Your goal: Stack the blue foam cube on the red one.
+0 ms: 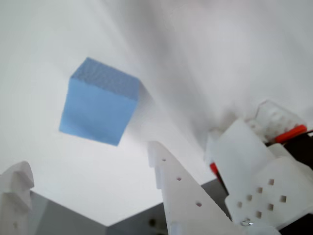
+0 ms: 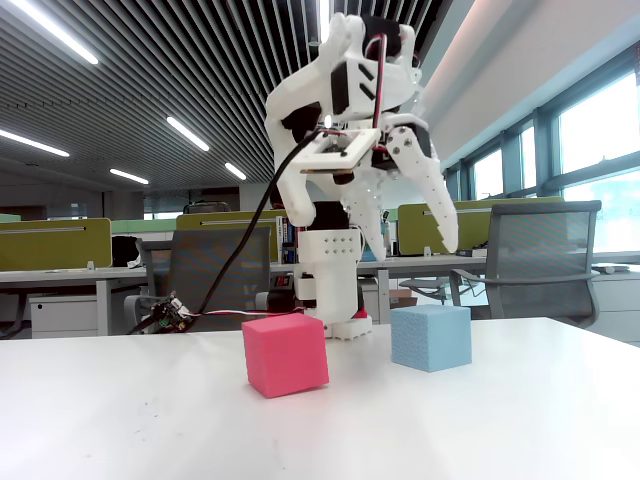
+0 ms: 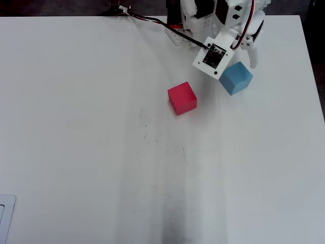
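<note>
Nothing stacked yet: both cubes resting flat on the white table (image 3: 76, 127), apart from each other, grasp not begun. Nearest the fixed camera, the red one (image 2: 286, 354), sitting out from the far edge toward the middle of the table, top face bare and ready to receive. A little farther back and to the right in that view, the blue foam cube (image 2: 431, 337), closer to the far edge and the far right corner, just in front of the arm's base (image 2: 331, 275). Above it, the gripper (image 2: 415, 215) raised well clear, fingers spread with nothing between them; in the wrist view the blue cube lying ahead, centred on the gap between the fingertips, though somewhat blurred there. Left to do: descend, pinch, lift, carry across, set down. Plenty of bare table toward the near edge and the left; tighter only behind, near the base and its cable (image 3: 152, 21).
</note>
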